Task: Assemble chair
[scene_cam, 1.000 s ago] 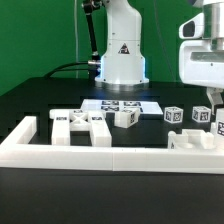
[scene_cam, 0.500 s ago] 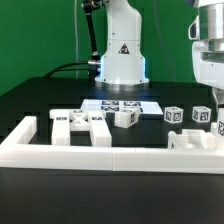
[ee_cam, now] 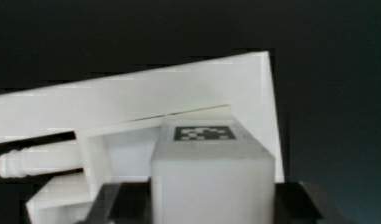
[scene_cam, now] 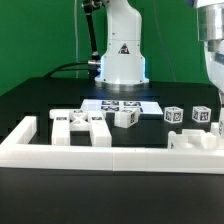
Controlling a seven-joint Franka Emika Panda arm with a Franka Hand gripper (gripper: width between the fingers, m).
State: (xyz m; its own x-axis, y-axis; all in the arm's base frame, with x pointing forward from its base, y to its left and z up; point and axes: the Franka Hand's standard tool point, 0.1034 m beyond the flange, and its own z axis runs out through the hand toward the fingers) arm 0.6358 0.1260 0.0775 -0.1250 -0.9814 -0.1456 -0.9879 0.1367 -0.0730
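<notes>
Right, we have the black tabletop [scene_cam: 40, 100] edged in front by the long white border frame [scene_cam: 110, 152], with the marker board [scene_cam: 125, 103] lying flat at mid-table. Loose chair parts lie about: the biggest chair piece [scene_cam: 82, 126] sits toward the exterior view's left, and a small tagged cube [scene_cam: 125, 118] is just before the board. On the wrist view, a tagged chair block [ee_cam: 213, 165] sits between the dark fingers of the claw [ee_cam: 205, 205] (pinched or not, we cannot tell).

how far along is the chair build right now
Done: a tagged block stands partly screwed into the white part at the frame's corner; the flat tagged piece, the small block and a tagged cube lie apart on the table. In hand: the wrist view shows a tagged white part close up; whether it is gripped is unclear. Left: apparently the rest of the joining.
</notes>
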